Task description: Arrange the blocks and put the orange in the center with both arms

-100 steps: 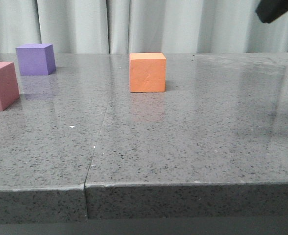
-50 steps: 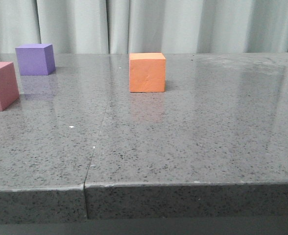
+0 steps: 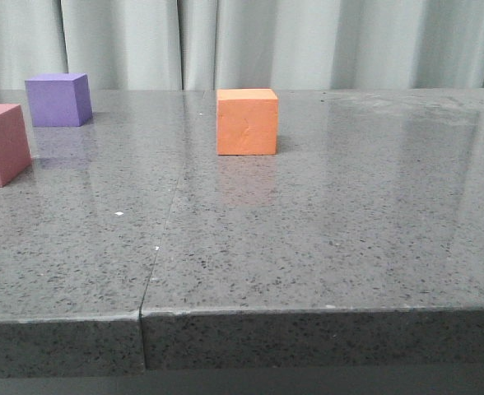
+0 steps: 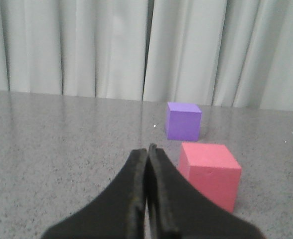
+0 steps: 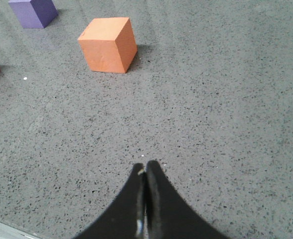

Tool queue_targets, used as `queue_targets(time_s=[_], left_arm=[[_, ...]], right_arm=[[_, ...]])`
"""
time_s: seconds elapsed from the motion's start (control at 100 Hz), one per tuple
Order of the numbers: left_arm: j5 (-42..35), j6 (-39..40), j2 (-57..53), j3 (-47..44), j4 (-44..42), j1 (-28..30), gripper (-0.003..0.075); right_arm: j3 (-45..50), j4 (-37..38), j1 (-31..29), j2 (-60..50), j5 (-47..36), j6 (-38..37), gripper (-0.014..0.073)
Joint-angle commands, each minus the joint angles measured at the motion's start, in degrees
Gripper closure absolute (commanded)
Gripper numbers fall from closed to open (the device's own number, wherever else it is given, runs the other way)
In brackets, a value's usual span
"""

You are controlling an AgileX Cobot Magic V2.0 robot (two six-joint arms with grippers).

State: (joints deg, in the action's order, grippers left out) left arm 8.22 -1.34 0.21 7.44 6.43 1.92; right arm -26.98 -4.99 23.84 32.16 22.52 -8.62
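The orange cube (image 3: 248, 122) stands on the grey table near the middle, and shows in the right wrist view (image 5: 108, 45). The purple cube (image 3: 58, 99) sits far left at the back, also in the left wrist view (image 4: 183, 121) and right wrist view (image 5: 33, 12). The pink-red cube (image 3: 2, 144) is at the left edge, nearer than the purple one, and shows in the left wrist view (image 4: 209, 172). My left gripper (image 4: 146, 148) is shut and empty, beside the pink-red cube. My right gripper (image 5: 146, 165) is shut and empty, well short of the orange cube. Neither gripper shows in the front view.
The grey speckled table (image 3: 324, 230) has a seam (image 3: 161, 239) running from front to back left of the orange cube. Its front edge (image 3: 308, 311) is close to the camera. A pale curtain (image 3: 308, 41) hangs behind the table.
A dark arm part at the top right of the front view earlier has left the view. The three cubes have not moved.
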Motion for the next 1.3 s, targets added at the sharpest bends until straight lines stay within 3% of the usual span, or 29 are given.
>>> queue_targets(time_s=[0.0, 0.53, 0.67, 0.86, 0.93, 1.09, 1.29], left_arm=[[-0.4, -0.2, 3.3, 6.2, -0.5, 0.1, 0.0741], [24.0, -0.2, 40.4, 38.0, -1.6, 0.1, 0.0721], [24.7, -0.2, 48.9, 43.5, -1.6, 0.1, 0.0551], [23.0, -0.2, 57.9, 49.3, -1.6, 0.1, 0.0099], [23.0, -0.2, 60.8, 51.7, -1.0, 0.1, 0.0008], [25.8, -7.3, 67.3, 58.5, 3.1, -0.5, 0.0027], [33.4, -35.1, 76.0, 68.4, 19.6, -3.5, 0.0030]], right_arm=[[-1.4, 0.6, 0.0, -0.1, -3.9, 0.7, 0.0663], [-1.4, 0.6, 0.0, -0.1, -3.9, 0.7, 0.0663], [-1.4, 0.6, 0.0, -0.1, -3.9, 0.7, 0.0663], [-1.4, 0.6, 0.0, -0.1, -3.9, 0.7, 0.0663], [-1.4, 0.6, 0.0, -0.1, -3.9, 0.7, 0.0663], [-1.4, 0.6, 0.0, -0.1, -3.9, 0.7, 0.0663], [-1.4, 0.6, 0.0, -0.1, -3.9, 0.7, 0.0663]])
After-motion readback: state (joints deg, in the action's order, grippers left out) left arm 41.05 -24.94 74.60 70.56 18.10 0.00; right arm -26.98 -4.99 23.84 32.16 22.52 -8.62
